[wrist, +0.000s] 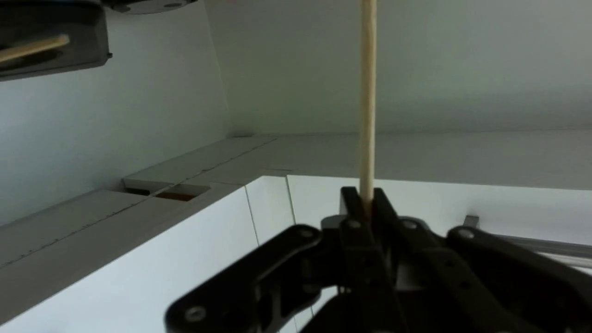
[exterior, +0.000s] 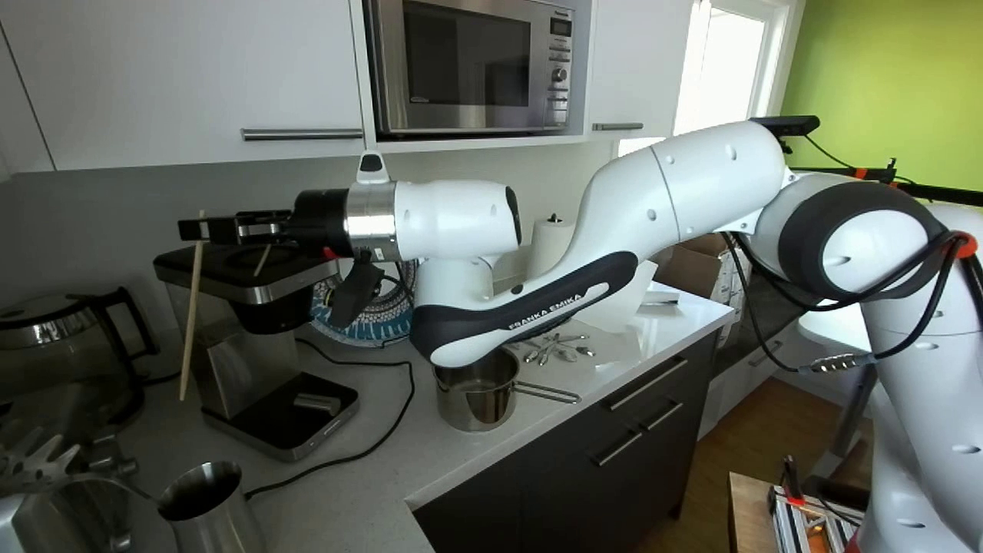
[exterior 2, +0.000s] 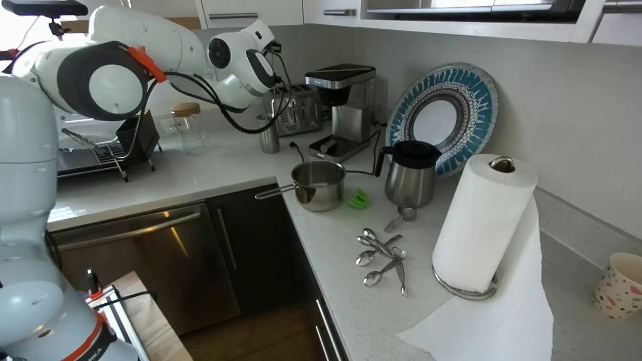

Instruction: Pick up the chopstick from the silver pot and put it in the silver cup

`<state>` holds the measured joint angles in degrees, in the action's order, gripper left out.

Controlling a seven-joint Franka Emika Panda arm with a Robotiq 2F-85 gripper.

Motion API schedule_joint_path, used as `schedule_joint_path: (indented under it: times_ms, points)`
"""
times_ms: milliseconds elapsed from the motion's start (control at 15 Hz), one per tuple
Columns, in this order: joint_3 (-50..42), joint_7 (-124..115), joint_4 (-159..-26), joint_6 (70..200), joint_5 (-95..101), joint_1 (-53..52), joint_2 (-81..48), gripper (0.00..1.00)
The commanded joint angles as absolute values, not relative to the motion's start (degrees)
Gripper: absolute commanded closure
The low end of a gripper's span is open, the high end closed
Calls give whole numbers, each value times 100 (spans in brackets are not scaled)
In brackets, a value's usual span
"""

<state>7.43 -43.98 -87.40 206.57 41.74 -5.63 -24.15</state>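
1. The tool (wrist: 365,199) is clamped on the wooden chopstick (wrist: 368,97), as the wrist view bears out. The steel saucepan (exterior: 476,392) stands well apart to the right. I judge the pick done and the step in hand to be the carry to the steel tumbler (exterior: 219,518).
2. In an exterior view the wooden chopstick hangs slightly off plumb beside the coffee maker (exterior: 253,353), most of its length below the tool, the lower end leaning a little left.
3. The steel tumbler stands mouth up on the bench (exterior: 330,499), near left in that view and close to the toaster (exterior 2: 301,115).
4. Steer by the lower end of the wooden chopstick, not by the tool. Keep that end above the rim, and bring it toward the near side, away from the coffee maker.
5. Correct the lean with a small wrist turn before lowering; so thin a stick could pivot in the grip if it knocks the rim.
6. Lower slowly until the end is well inside, then let go gently; a drop from high up might tip the steel tumbler.
7. The arm (exterior 2: 150,55) hides tool and stick in an exterior view, so check alignment from the remaining views.
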Motion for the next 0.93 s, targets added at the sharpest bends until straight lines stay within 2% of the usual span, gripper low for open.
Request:
schedule_joint_path:
  times_ms: [0,133,867]
  points:
    - [922,-4606,-9003,21135,4079,-649,-2562,98]
    - [1081,-4791,-9126,21219,4244,-626,-2581,98]
    - [1449,-5446,-9908,19919,5249,-305,-1977,98]
